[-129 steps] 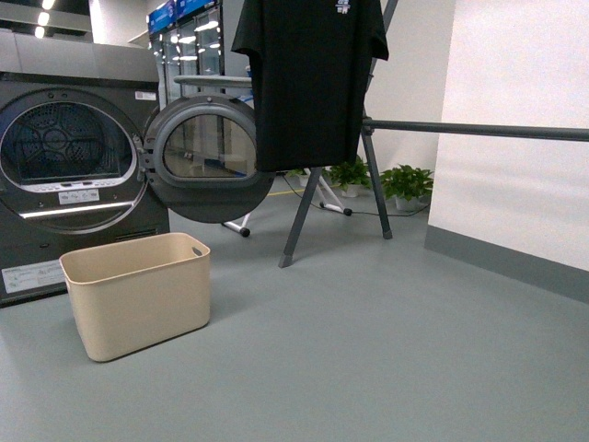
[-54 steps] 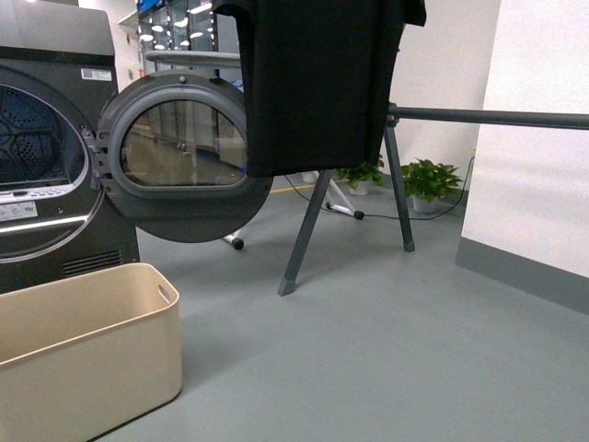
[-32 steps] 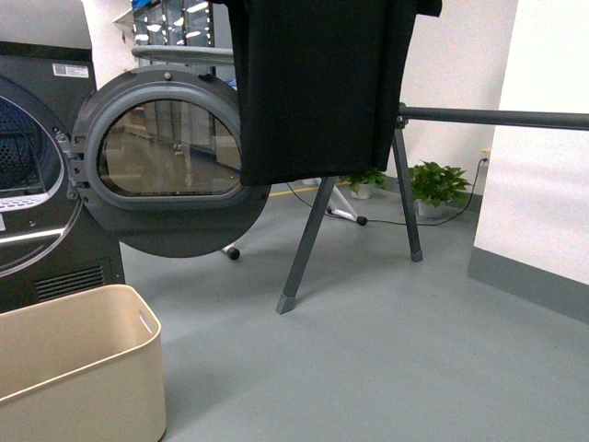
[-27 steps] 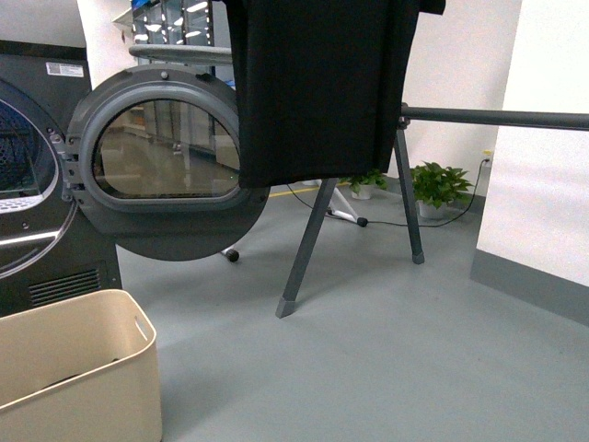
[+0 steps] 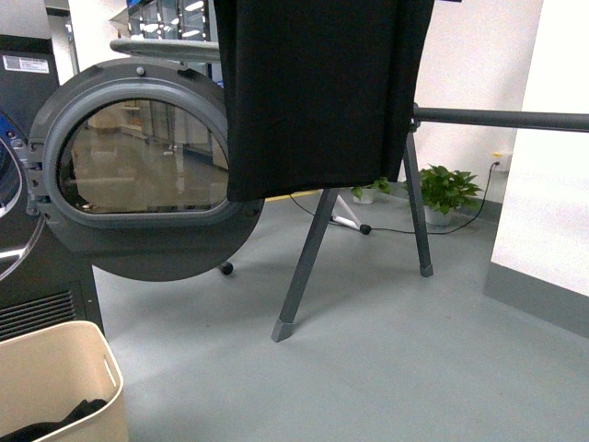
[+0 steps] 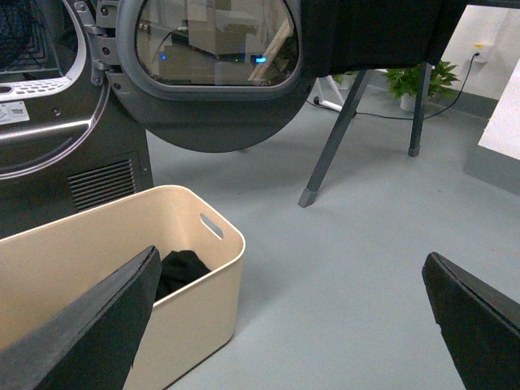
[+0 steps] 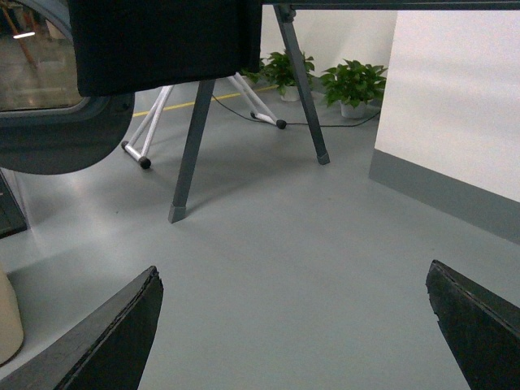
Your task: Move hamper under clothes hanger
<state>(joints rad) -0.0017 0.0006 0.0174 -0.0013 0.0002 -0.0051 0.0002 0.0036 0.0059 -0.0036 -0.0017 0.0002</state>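
Note:
The beige hamper (image 5: 64, 378) stands on the floor at the lower left of the front view, a dark garment inside it. It also shows in the left wrist view (image 6: 183, 309), in front of the dryer. The clothes hanger (image 5: 497, 118) is a dark grey rack with a long bar and angled legs; a black T-shirt (image 5: 317, 92) hangs from it. The rack leg shows in the left wrist view (image 6: 329, 150) and in the right wrist view (image 7: 191, 150). My left gripper (image 6: 288, 276) is open and empty, beside the hamper's near corner. My right gripper (image 7: 292, 284) is open and empty over bare floor.
A dark grey dryer stands at the left with its round door (image 5: 138, 170) swung open next to the rack leg. Potted plants (image 5: 449, 191) and a cable lie by the back wall. A white wall with a grey skirting (image 5: 543, 295) stands at the right.
The view has closed in on the dryer door and the rack. The hamper has slid toward the lower left corner of the front view and now shows only partly.

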